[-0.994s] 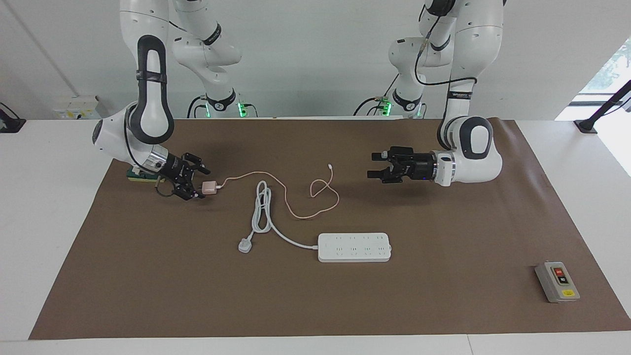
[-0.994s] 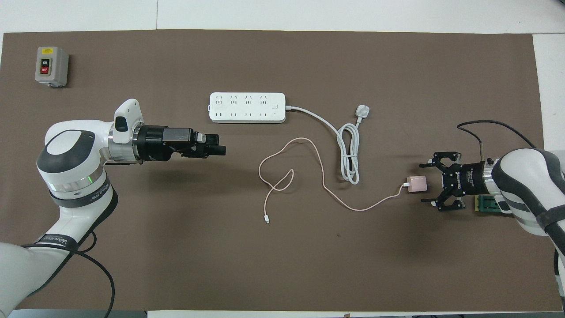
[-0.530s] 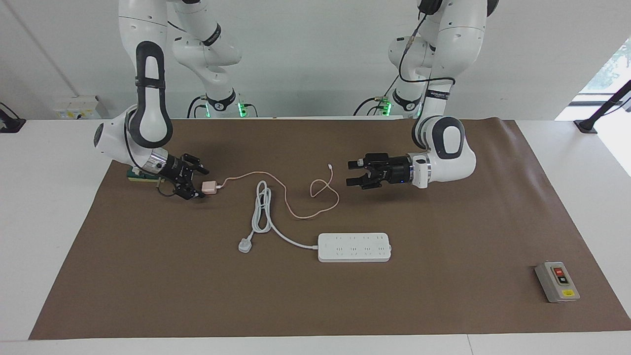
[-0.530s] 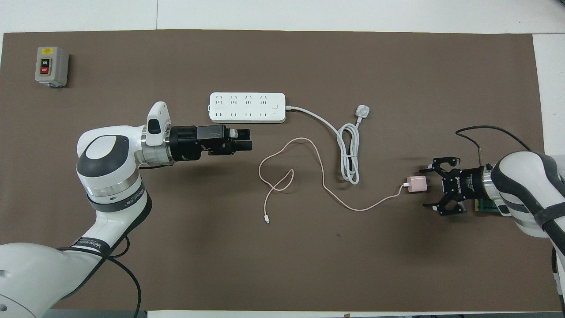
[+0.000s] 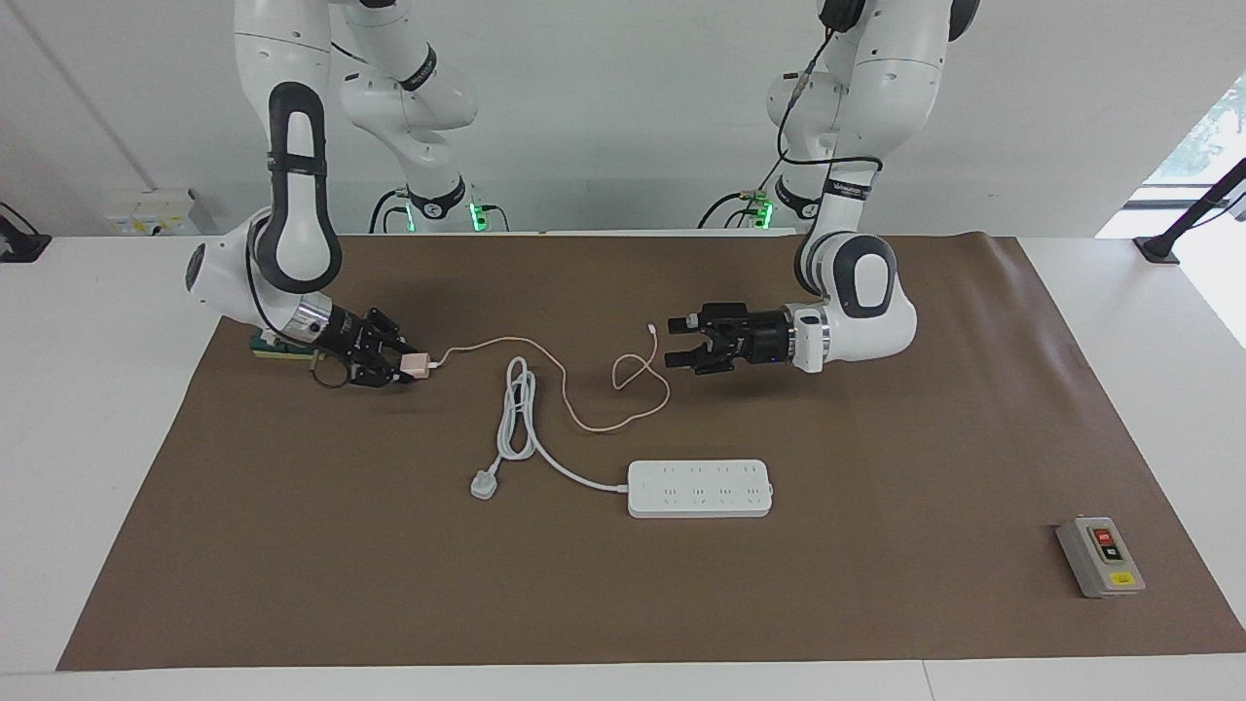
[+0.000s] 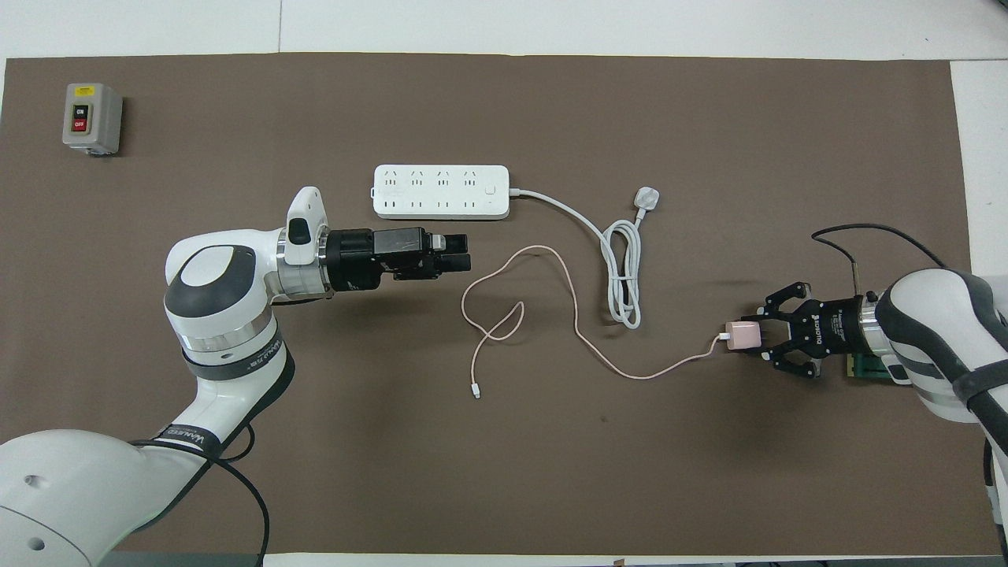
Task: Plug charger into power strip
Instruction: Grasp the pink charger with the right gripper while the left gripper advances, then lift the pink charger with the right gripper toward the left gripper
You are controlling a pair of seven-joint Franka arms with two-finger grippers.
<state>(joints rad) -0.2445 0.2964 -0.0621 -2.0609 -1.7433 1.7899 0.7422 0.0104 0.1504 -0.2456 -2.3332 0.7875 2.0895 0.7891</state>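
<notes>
Change: right gripper (image 5: 401, 367) is now clamping its fingers on the pink charger cube (image 5: 418, 365); left gripper (image 5: 678, 341) is advancing over the mat toward the cable loop (image 5: 633, 370), jaws spread.
Charger: sitting at the right arm's end, at about 10 o'clock from the power strip (image 5: 700, 488) in the facing view.
Risk: trailing pink cable could snag the white cord coil (image 5: 516, 414) during transfer, twisting the cube in its grip.

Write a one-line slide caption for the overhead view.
Right gripper closing on the charger; open left gripper over the mat near the power strip.
</notes>
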